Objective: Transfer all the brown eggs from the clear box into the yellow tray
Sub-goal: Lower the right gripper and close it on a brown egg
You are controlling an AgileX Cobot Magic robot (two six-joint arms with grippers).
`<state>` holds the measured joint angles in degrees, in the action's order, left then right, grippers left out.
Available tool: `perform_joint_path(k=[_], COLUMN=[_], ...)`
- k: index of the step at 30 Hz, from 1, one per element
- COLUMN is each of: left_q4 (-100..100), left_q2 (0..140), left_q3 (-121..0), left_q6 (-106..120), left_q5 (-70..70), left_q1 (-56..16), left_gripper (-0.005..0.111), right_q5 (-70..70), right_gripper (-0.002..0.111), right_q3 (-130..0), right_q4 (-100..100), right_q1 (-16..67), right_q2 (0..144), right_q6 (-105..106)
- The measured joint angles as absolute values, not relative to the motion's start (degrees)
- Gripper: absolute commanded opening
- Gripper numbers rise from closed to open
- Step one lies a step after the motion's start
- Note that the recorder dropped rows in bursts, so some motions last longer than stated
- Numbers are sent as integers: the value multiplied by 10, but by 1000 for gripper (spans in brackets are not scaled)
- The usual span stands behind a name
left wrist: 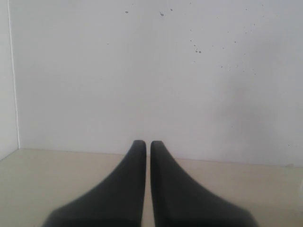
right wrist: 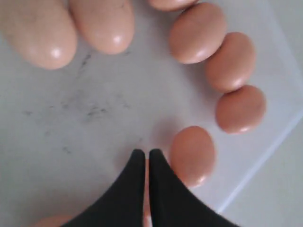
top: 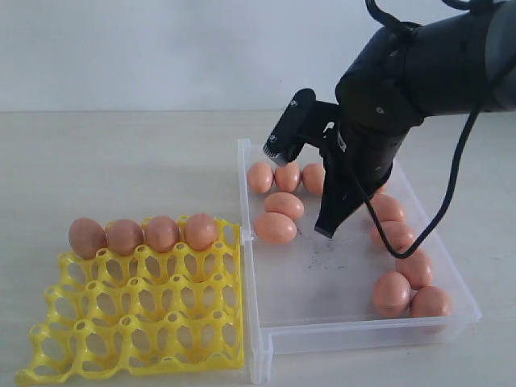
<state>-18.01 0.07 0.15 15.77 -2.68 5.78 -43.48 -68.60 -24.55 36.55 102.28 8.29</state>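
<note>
1. Clear box (top: 322,282) sits on the counter (top: 121,161), just beside the yellow tray (top: 145,322). Most of the brown eggs (top: 275,227) lie loose in it, clustered at the far corner nearest the tray and strung along the opposite wall.
2. Yellow tray: four eggs (top: 161,232) fill its far row, and every other cup is bare.
3. Right pincer (top: 325,230) hangs tip-down over bare box floor, pressed together on nothing.
4. Left pincer (left wrist: 143,142) is also pressed together and empty, facing a blank wall (left wrist: 151,71).
5. Nearest egg (right wrist: 191,153) lies just beside the right tips. To take it cleanly, the pincer should probably spread first, centre over the egg, straddle its narrow waist and close gently. These smooth shells will likely roll if nudged from one side.
</note>
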Motion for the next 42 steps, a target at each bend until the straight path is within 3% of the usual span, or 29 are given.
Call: perform_joint_path(k=[4,8,12,17,19,23,25,42], left_q4=[-180,-180,-180,-180,-180,-180,-180,-180], left_q2=[1,1,1,1,1,1,1,1], left_q3=[2,2,2,2,2,2,2,2], left_q6=[158,158,158,158,158,158,158,158], left_q5=[-27,-27,-27,-27,-27,-27,-27,-27], left_q1=[58,58,58,58,58,58,58,58], left_gripper=[4,4,4,4,4,4,4,4], right_q5=[-525,-542,-473,-371,-367,-407,-417,-408], right_gripper=[0,0,0,1,8,43,53,54], right_q3=[-730,-749,-752,-753,-753,-753,-753,-801], right_q4=[65,151,157,177,162,117,96,46], right_q1=[366,366,366,366,366,366,366,366], right_q2=[1027,1027,1027,1028,1036,1068,1086,1120], right_q6=[328,453,596,561,552,527,503,427])
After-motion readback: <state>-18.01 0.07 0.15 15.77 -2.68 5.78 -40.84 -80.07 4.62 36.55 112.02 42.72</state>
